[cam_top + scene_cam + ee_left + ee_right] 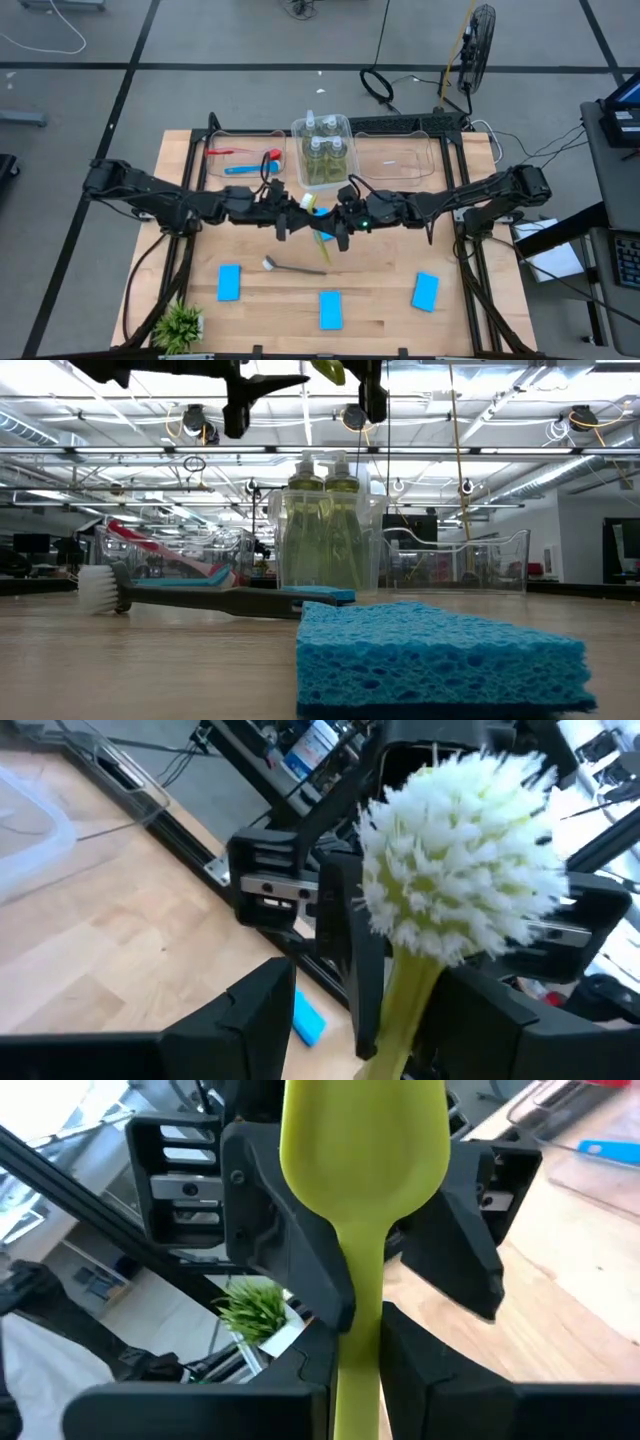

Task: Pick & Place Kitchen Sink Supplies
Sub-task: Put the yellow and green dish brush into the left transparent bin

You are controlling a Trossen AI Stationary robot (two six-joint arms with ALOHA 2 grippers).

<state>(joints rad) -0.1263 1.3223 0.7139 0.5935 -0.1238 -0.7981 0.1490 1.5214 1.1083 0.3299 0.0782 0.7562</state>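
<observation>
A yellow-green brush (322, 243) with white bristles (455, 860) hangs in the air over the middle of the table, between my two grippers. My right gripper (358, 1350) is shut on its handle. My left gripper (365, 1010) faces it, open, with a finger on either side of the brush head (362, 1140) and touching nothing. In the high view the left gripper (283, 225) and right gripper (341, 232) meet head-on. A dark-handled brush (292, 267) lies flat on the table. Three blue sponges (229, 283) (331, 309) (425, 292) lie near the near edge. My right gripper pinches the yellow-green brush between its two fingers by the handle (360, 1315), a little below the head. The brush is lifted clear of the table. Its spoon-shaped back faces the right wrist camera and its bristles face the left gripper.
At the far edge stand three clear bins: the left one (222, 152) holds a red and a blue brush, the middle one (323, 150) holds the bottles of yellow-green liquid, and the right one (395, 155) shows nothing inside. A small plant (180, 325) sits at the near left corner.
</observation>
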